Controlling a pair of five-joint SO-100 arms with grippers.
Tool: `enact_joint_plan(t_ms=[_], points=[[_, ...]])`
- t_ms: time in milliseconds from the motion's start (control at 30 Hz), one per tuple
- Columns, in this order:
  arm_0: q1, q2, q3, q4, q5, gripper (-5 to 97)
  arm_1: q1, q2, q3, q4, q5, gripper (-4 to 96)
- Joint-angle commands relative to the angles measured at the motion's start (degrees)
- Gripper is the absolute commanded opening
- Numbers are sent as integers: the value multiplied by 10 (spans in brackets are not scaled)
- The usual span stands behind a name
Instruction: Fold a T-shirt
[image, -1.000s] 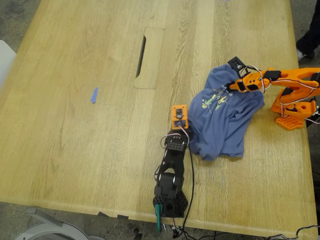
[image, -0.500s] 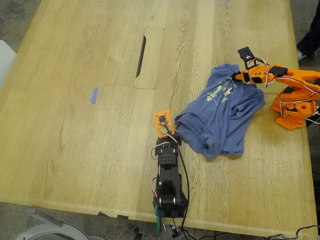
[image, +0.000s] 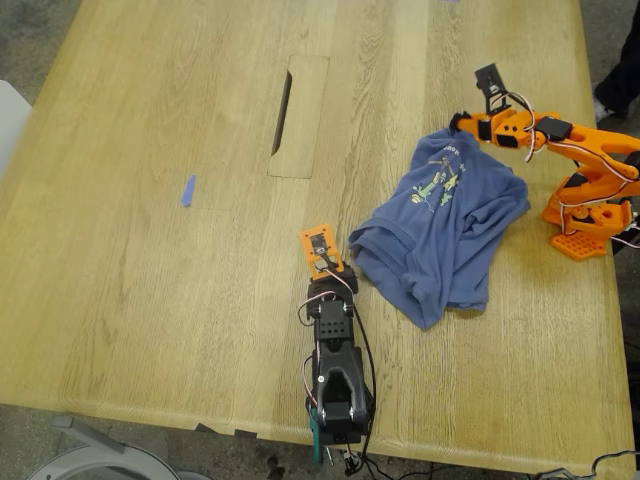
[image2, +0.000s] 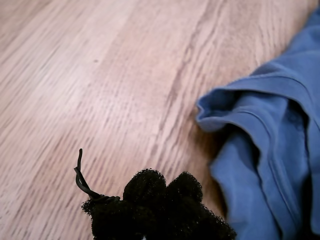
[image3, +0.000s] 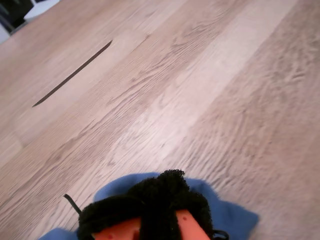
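The blue-purple T-shirt (image: 445, 225) lies crumpled on the wooden table at the exterior view's right, with its green-and-yellow print facing up. My second gripper (image: 462, 124), on the orange arm, is at the shirt's far edge. In the second wrist view its black foam pads (image3: 165, 200) are closed with blue cloth (image3: 230, 215) under them. My first gripper (image: 322, 250), on the black arm, sits just to the left of the shirt's near corner. In the first wrist view its pads (image2: 160, 200) are together and hold nothing, and the shirt's hem (image2: 270, 150) lies apart from them.
A cable slot (image: 283, 112) is cut in the table's middle and shows in the second wrist view (image3: 72, 75). A scrap of blue tape (image: 187, 190) lies at the left. The orange arm's base (image: 585, 215) stands by the right edge. A person's leg (image: 622, 70) is at the far right.
My first gripper moved left and drew the shirt's near corner with it, then came off the cloth. My second gripper moved away toward the table's far side with the shirt's far edge, stretching the shirt.
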Motion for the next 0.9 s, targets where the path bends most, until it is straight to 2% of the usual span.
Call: enact_joint_plan(t_ms=[0, 67, 200, 400, 567, 767, 867], points=[[-43, 56, 9, 1, 4, 0, 70, 39, 11, -19, -20, 1], [-90, 102, 34, 13, 5, 0, 136, 74, 62, -23, -35, 1], [-172, 227, 87, 83, 3, 0, 222, 149, 161, -6, -37, 1], [-300, 437, 120, 297, -1, 0, 326, 232, 253, 54, -47, 1], [-426, 448, 115, 301, -8, 0, 432, 348, 337, 168, -46, 1], [-562, 448, 119, 304, 4, 0, 526, 608, 454, 376, -54, 1], [-634, 448, 119, 310, 10, -1, 561, 606, 457, 394, -57, 1]])
